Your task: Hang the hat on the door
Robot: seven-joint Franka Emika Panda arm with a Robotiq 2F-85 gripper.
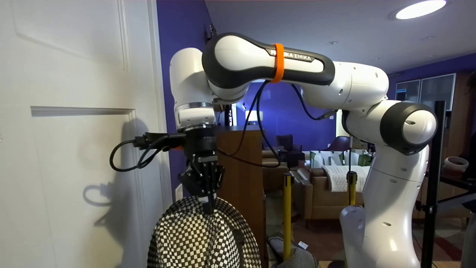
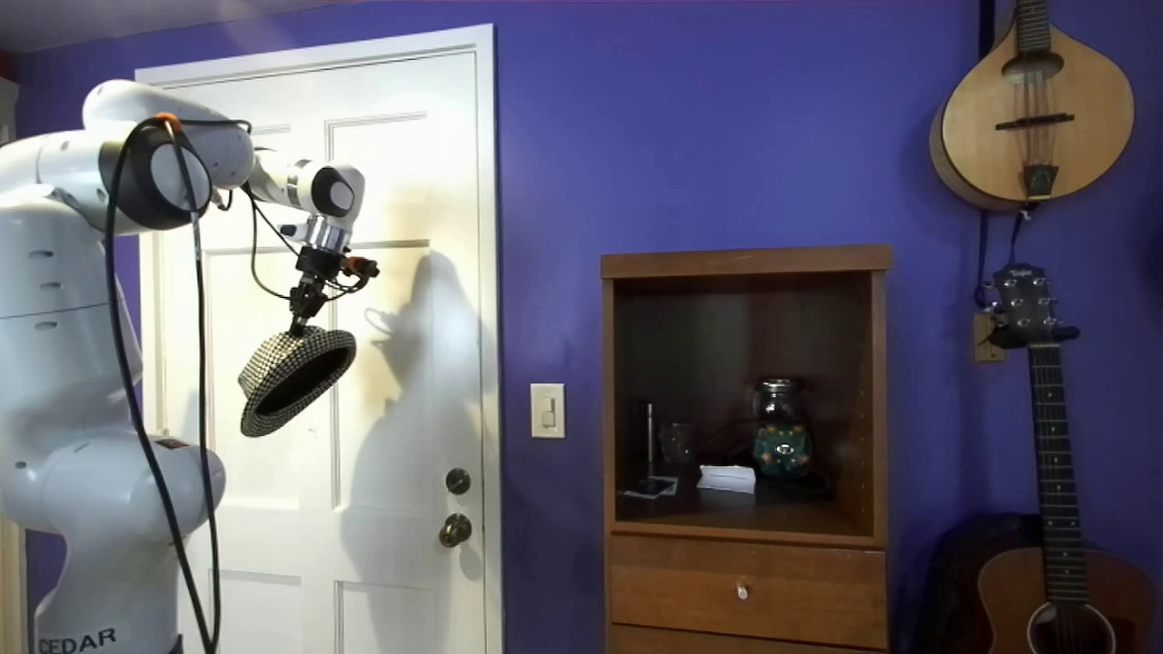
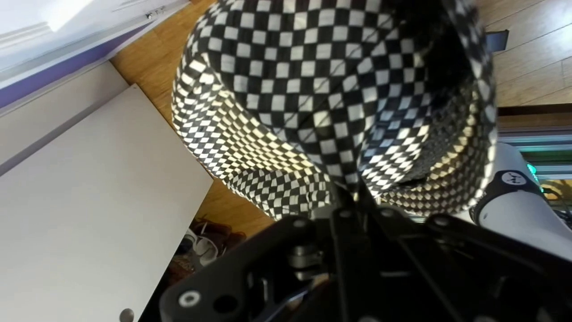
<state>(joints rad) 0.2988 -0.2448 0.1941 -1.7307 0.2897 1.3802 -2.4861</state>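
In an exterior view, the hat [image 1: 195, 238] below the pincer [image 1: 208, 208] and the door [image 1: 76, 141] near the pincer are cut off; the wrist view blurs the pincer.

The hat [image 1: 189, 238] is wearing a black-and-white check, the pale squares looking creamy yellow in places. The gripper [image 1: 208, 207] is showing black; the arm [image 1: 364, 85] is showing white with black joint bands and an orange strap [image 1: 278, 63]. To the left, the door [image 2: 309, 490] is showing white against a violet-blue wall [image 2: 563, 163]. Right of it, the cabinet [image 2: 672, 572] is showing brown, and farther right the guitar body [image 2: 1013, 586] is showing reddish brown.
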